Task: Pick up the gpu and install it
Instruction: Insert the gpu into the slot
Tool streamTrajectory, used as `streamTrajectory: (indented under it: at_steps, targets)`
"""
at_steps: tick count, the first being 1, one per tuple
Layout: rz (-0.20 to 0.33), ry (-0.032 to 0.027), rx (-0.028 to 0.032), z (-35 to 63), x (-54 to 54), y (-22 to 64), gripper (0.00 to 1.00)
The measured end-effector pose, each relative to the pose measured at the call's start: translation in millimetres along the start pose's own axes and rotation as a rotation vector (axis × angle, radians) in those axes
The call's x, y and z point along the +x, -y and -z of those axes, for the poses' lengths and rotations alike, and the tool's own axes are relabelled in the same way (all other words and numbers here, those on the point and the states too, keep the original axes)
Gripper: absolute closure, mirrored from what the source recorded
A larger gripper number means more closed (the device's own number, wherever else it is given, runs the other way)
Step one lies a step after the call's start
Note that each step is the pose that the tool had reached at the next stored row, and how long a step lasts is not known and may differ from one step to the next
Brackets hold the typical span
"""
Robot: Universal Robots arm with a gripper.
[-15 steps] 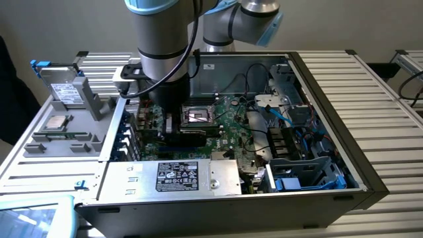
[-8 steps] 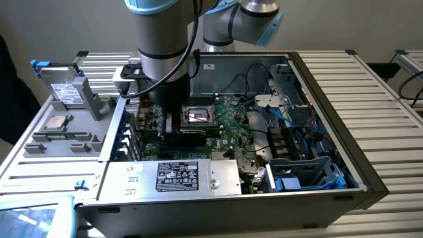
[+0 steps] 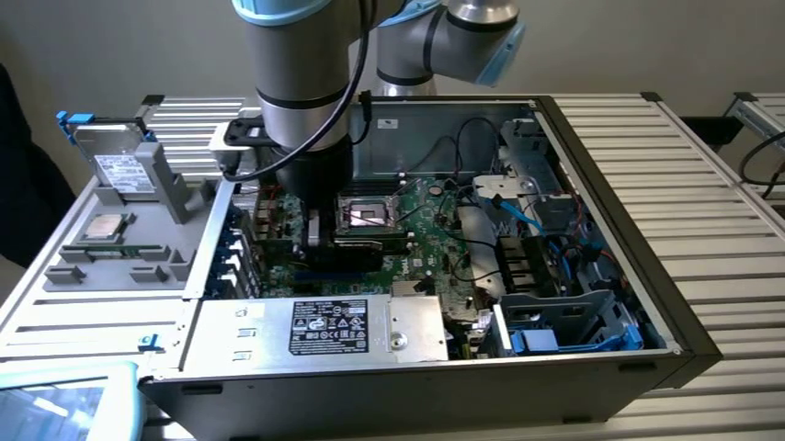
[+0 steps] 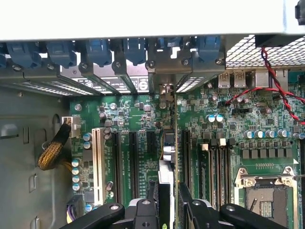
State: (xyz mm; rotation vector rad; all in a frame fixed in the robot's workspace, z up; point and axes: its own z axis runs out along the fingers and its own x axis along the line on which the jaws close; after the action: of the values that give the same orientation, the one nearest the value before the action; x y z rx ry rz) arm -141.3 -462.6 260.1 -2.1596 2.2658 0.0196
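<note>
— While the arm (image 3: 294, 73) stands over the open case (image 3: 687, 340), what lies furthest to the exterior view's left of the socket (image 3: 368, 216)?

— Grey tray (image 3: 80, 268), outside the case and well apart from the socket. A drive (image 3: 123, 170) is propped at its far end. Nothing touches either.

— Next item toward the socket?

— Gripper (image 3: 322, 241), down inside the case, just beside the socket on the exterior view's left.

— State of the gripper?

— Per the wrist view, narrow. The fingers (image 4: 187, 202) press one on each face of the gpu (image 4: 166, 164). The card is held.

— Position of the gpu?

— Upright on its edge among the black expansion slots (image 4: 133, 162), between the socket and the white slot (image 4: 97, 164). Its far end points toward the blue latches (image 4: 97, 50) on the rear wall. Whether its lower edge is seated in a slot, I cannot tell.

— And to the exterior view's right of the socket?

— Drive cage (image 3: 571, 322) with blue fittings, well apart from the socket, in the case's corner. Also noted is the power supply (image 3: 322, 326), nearer the camera than the socket.
</note>
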Motion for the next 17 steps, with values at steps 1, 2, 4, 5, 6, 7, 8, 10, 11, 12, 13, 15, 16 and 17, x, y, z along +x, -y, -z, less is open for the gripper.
streamTrajectory:
  at_steps: [1, 2, 4, 5, 6, 7, 8, 10, 11, 12, 13, 15, 16, 17]
  targets:
    - [0.0, -0.0001, 0.0, 0.0, 0.0, 0.0, 0.72]
    - [0.0, -0.0001, -0.0001, 0.1, 0.0, 0.0, 0.72]
    - [0.0, -0.0002, 0.0002, 0.0, 0.1, 0.0, 0.72]
    - [0.0, -0.0001, 0.0019, -0.6, 0.1, -0.1, 0.72]
    - [0.0, 0.0001, 0.004, -1.4, 0.1, -0.4, 0.72]
    - [0.0, 0.0, 0.0042, -1.6, 0.1, -0.6, 0.72]
    - [0.0, -0.0004, 0.0042, -1.6, 0.1, -0.6, 0.72]
    - [0.0, -0.0035, 0.0047, -1.8, 0.1, -0.9, 0.72]
    - [0.0, -0.006, 0.0047, -2.0, 0.1, -1.0, 0.72]
    - [0.001, -0.0077, 0.0048, -2.5, 0.2, -0.9, 0.72]
    - [0.002, -0.0093, 0.0049, -3.4, 0.2, -1.0, 0.72]
    - [0.002, -0.0108, 0.0048, -3.6, 0.2, -1.1, 0.72]
    - [0.002, -0.0111, 0.0048, -3.6, -0.1, -1.1, 0.72]
    - [0.002, -0.0109, 0.0049, -3.7, -0.9, -1.3, 0.72]
